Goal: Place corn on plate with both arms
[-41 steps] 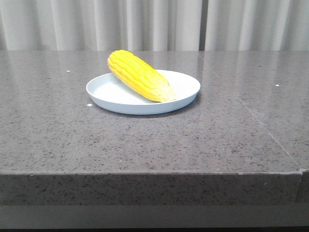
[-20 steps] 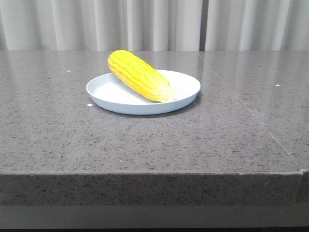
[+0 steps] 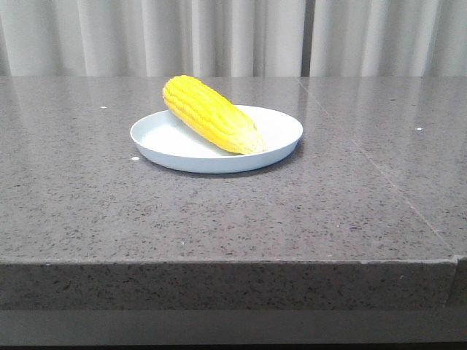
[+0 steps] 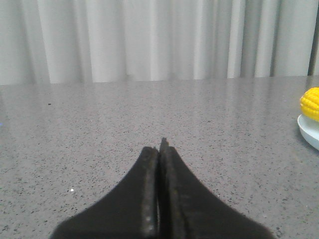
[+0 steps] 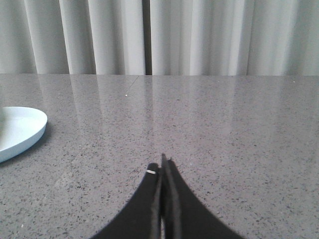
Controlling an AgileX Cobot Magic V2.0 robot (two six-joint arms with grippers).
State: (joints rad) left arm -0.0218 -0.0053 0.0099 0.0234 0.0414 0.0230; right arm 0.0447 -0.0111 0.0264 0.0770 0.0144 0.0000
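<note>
Evidently the job looks finished: the corn (image 3: 210, 114) lies slantwise on the plate (image 3: 175, 149), well clear of both sets of fingers. Left gripper (image 4: 159, 149) and right gripper (image 5: 163, 167) are pressed closed, holding nothing.

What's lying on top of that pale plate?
One yellow corn cob lies slantwise across the plate, its thick end over the far left rim, its paler tip toward the right. The patch of plate beneath the cob is hidden.
</note>
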